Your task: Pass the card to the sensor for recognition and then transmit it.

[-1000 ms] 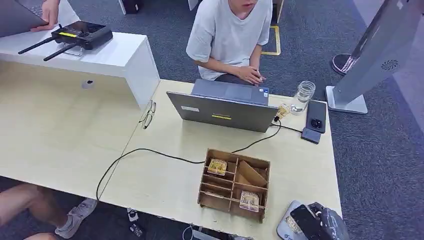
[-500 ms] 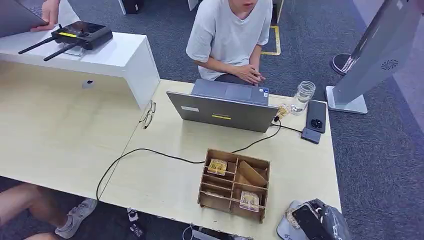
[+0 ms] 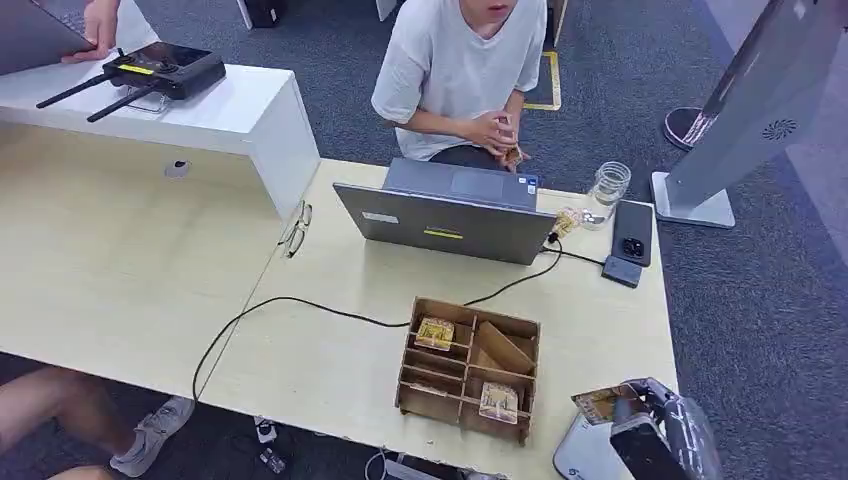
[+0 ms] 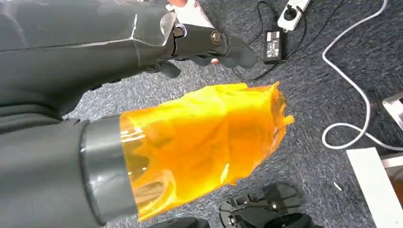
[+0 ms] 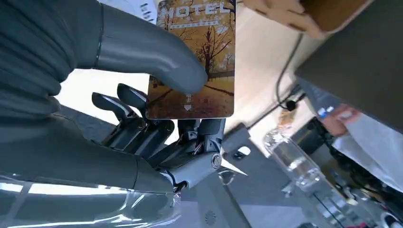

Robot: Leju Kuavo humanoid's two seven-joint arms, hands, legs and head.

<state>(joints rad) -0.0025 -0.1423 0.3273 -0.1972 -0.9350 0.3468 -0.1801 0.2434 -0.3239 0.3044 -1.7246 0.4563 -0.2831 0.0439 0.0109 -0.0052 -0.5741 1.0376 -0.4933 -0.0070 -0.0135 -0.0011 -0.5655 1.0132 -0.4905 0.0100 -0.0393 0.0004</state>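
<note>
Pale wooden desks (image 3: pixel 120 270) fill my head view over grey carpet; at the far left a black box with antennas (image 3: pixel 160 70) sits on a white raised shelf (image 3: pixel 240 115), and a person's hand (image 3: pixel 98 25) rests near it; a pair of glasses (image 3: pixel 295 228) lies at the joint of the two desks; a black cable (image 3: pixel 290 302) runs across the wood to the wooden tray (image 3: pixel 468 368), which holds cards in its compartments; behind the tray stands an open laptop (image 3: pixel 445 212), and a person in a light shirt (image 3: pixel 460 70) sits behind it; to the right of the laptop stand a glass jar (image 3: pixel 608 190), a dark phone and a small dark box on a cable.

My left hand (image 4: pixel 209 45) hangs over the carpet in the left wrist view; its fingers are open and I see nothing in them.

My right hand (image 3: pixel 655 430) is at the near right corner of the desk; it pinches the card (image 5: pixel 195 61) between the thumb and the dark fingers, and the card is lifted just above the grey sensor pad (image 3: pixel 580 462).

I judge that the step in hand is lifting the card off the sensor; the next move probably needs the card turned outward toward the seated person, with the pinch kept firm.
</note>
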